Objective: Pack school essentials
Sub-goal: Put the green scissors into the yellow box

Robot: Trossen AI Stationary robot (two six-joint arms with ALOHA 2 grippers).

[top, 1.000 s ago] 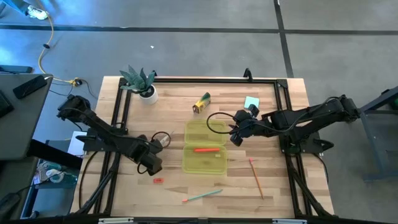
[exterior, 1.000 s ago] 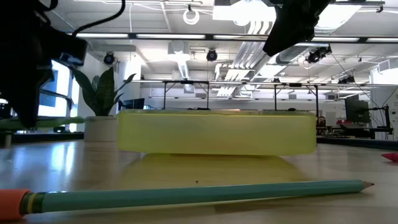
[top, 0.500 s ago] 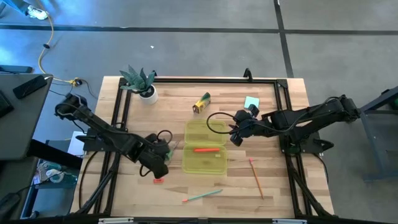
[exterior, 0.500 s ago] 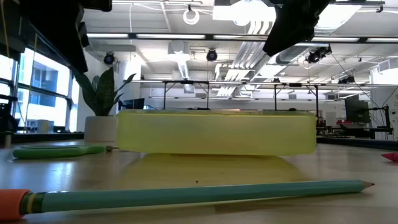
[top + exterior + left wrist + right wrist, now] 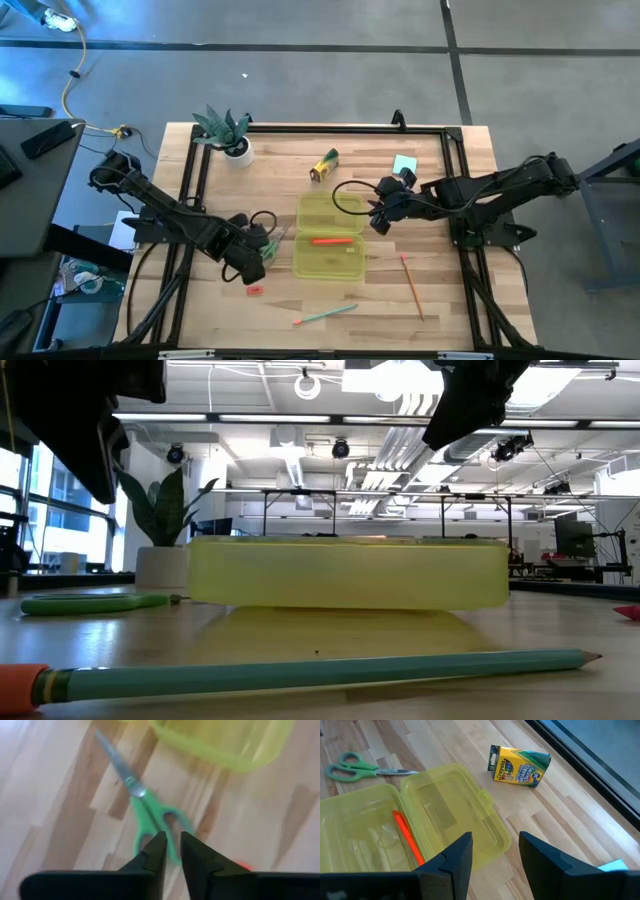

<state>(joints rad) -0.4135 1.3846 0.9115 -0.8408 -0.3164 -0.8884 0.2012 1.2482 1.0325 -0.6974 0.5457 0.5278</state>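
Observation:
The green-handled scissors point(image 5: 150, 815) lie flat on the wood beside the open yellow-green case point(image 5: 328, 237), also seen in the low view point(image 5: 90, 602). My left gripper point(image 5: 170, 847) hangs just above their handles, its fingers a narrow gap apart, touching nothing. My right gripper point(image 5: 495, 850) is open, holds nothing and hovers over the case's right edge point(image 5: 375, 222). An orange pen point(image 5: 407, 837) lies inside the case. Lying on the table are the crayon box point(image 5: 323, 165), teal notepad point(image 5: 404, 164), orange pencil point(image 5: 412, 285), green pencil point(image 5: 325, 315) and red eraser point(image 5: 254, 290).
A potted plant point(image 5: 228, 130) stands at the far left corner. A black frame point(image 5: 320, 127) runs along the table's far and side edges. The green pencil point(image 5: 300, 672) lies across the near part of the table, and bare wood shows between it and the case point(image 5: 350, 572).
The scissors, held above the table a second ago, have come down and now lie flat on the wood. My left gripper has risen clear of them and shifted slightly toward the case. My right arm has kept still.

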